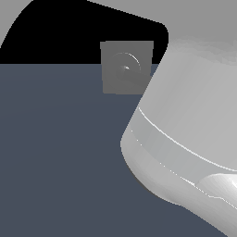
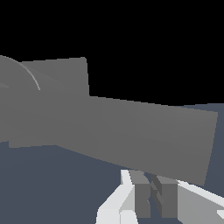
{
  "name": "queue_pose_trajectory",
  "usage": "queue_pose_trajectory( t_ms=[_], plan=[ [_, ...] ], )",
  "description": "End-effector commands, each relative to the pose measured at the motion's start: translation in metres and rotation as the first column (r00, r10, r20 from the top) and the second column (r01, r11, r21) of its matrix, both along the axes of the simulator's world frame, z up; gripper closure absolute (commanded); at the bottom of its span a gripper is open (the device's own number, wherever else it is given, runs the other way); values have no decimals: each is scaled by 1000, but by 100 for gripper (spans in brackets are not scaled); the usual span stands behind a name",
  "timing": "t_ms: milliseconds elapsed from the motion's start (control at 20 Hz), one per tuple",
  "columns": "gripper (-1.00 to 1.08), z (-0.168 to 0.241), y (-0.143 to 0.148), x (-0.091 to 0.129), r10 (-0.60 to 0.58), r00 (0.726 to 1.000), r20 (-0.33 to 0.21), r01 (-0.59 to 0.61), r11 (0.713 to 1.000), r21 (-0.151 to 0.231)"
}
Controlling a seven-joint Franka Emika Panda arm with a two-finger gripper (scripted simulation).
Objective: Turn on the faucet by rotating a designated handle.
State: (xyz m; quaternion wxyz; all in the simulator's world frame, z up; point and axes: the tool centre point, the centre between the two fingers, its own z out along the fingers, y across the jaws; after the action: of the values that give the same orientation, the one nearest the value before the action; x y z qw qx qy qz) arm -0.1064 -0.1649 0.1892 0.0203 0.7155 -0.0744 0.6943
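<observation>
Grey-padded, white-bodied gripper (image 2: 151, 192) seen only in the wrist view, fingers (image 2: 141, 194) drawn close with a thin dark gap between the pads, nothing visibly clamped; whether truly closed cannot be told. Just beyond the fingertips, long flat-sided matte grey handle bar (image 2: 148, 135), running out from small squarish matte grey faucet block (image 1: 127, 67) with raised circular ring on its face. Contact between pads and bar unclear. Underneath, plain slate-blue floor surface (image 1: 55, 148), smooth and unmarked. Behind, black backdrop (image 1: 60, 37) bounded by pale grey. Large white robot arm link (image 1: 185, 129) filling the exterior view's right, hiding the gripper there.
</observation>
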Motion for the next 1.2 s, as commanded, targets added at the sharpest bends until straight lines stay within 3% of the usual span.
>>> queue_pose_trajectory(
  t_ms=[0,1150],
  plan=[
    [108,18,-3,3,0,1000,21,0,1000,-8],
    [108,97,-20,5,2,1000,29,-1,999,-32]
  ],
)
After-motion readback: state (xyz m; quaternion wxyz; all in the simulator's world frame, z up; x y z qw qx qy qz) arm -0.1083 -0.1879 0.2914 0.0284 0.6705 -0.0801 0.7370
